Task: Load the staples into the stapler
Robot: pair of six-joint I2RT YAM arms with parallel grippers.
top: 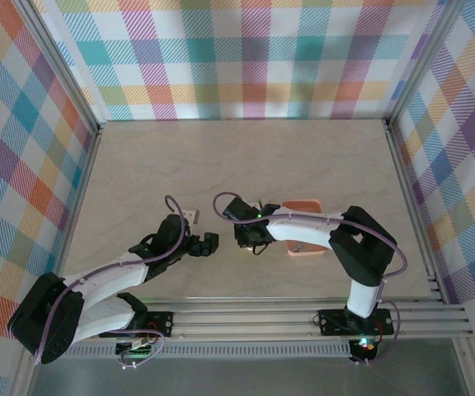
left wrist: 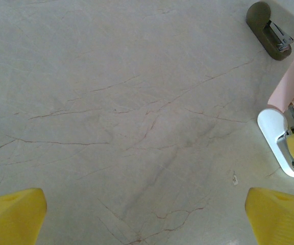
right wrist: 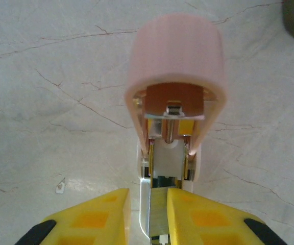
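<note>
Right wrist view, closest first: the two yellow fingers of the right gripper [right wrist: 148,195] are part open. A small silver strip lies in the stapler between them, and that strip looks like the staples [right wrist: 156,217]. The stapler [right wrist: 175,66] sits between and just past the fingers on the table [right wrist: 45,102]. The stapler is open. Its pink lid is tipped up, and under the lid I can see the shiny metal slot where staples go. The strip seems lined up with that slot. I cannot tell how far in it is. A tiny pale bit [right wrist: 60,187] lies on the table off to the side.

Left wrist view next: the left gripper [left wrist: 147,219] has its yellow fingers spread wide with nothing between them. The stapler is at the edge of this view, near that gripper but not touching it.

From the top view, both grippers are close together near the middle of the table. An orange tray [top: 303,239] lies just beside the right arm.

I think the step now is sliding the staples into the slot. The next move should be a slow, straight push, keeping the strip flat. The stapler is small and may slide away, so the free gripper might need to hold it. After that, the lid has to be pressed down.
</note>
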